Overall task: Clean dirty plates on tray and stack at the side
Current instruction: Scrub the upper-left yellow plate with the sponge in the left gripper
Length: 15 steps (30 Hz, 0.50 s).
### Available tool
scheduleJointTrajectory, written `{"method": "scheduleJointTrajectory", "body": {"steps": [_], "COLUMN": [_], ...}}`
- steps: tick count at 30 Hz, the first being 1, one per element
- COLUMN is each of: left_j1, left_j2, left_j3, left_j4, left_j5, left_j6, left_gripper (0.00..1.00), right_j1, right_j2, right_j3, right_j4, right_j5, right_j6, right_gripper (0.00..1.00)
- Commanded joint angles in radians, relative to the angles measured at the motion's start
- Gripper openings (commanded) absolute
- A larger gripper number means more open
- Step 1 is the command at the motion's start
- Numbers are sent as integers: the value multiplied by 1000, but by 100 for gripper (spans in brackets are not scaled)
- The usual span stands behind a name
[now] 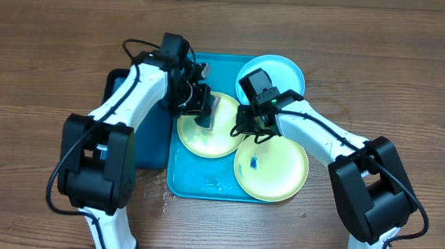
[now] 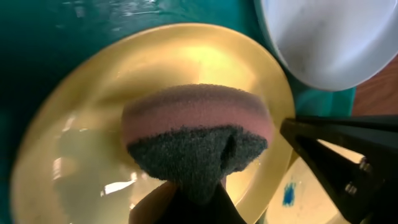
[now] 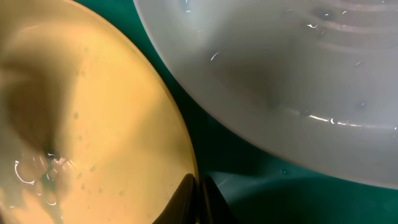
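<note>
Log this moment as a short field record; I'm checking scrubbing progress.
left fingers: shut on sponge, held over left yellow-green plate
right fingers: shut on that plate's rim
left yellow-green plate: wet, on turquoise tray
right yellow-green plate: on tray, blue smear showing
light blue plate: tray's far right corner, overhanging the rim
dark blue tray: left of turquoise tray
</note>
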State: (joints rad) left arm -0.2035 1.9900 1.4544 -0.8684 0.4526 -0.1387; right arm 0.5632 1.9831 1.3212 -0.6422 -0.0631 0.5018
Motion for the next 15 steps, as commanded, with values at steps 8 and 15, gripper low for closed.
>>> {"method": "scheduleJointTrajectory", "body": {"steps": [8, 15], "left_j1": [-63, -84], "left_j2": [-22, -14], "left_j3": [-55, -143], "left_j4": [48, 150], "left_j5": [-342, -355], "left_j6": [-80, -158], "left_gripper": [4, 4], "right_j1": [-2, -2], "right_j2": [-40, -40], "right_j3": [20, 20], "right_j4": [3, 4], "right_j5": [6, 2], "right_j6": [8, 8], "right_gripper": [6, 6]}}
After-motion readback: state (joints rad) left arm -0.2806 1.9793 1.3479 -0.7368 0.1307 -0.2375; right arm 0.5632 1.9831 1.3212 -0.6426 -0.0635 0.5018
